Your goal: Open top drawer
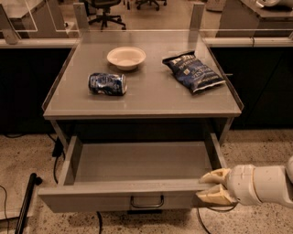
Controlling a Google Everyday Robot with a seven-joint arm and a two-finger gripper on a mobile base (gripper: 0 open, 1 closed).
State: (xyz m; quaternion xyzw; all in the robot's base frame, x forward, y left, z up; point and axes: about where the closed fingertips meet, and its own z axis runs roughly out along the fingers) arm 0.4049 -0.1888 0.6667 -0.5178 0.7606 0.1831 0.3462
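The top drawer (137, 161) of the grey metal table stands pulled out toward me, and its plain grey inside holds nothing. Its small dark loop handle (147, 201) sits in the middle of the drawer front (91, 199). My gripper (212, 186) reaches in from the lower right, at the front right corner of the drawer. Its two tan fingers (215, 176) are closed, one above and one below the top edge of the drawer front. No other drawers show.
On the tabletop (151, 93) lie a white bowl (126, 57), a blue can on its side (107, 84) and a dark blue chip bag (193, 71). A black pole (25, 203) and cables (57, 153) lie on the speckled floor at left. Office chairs (107, 11) stand behind glass.
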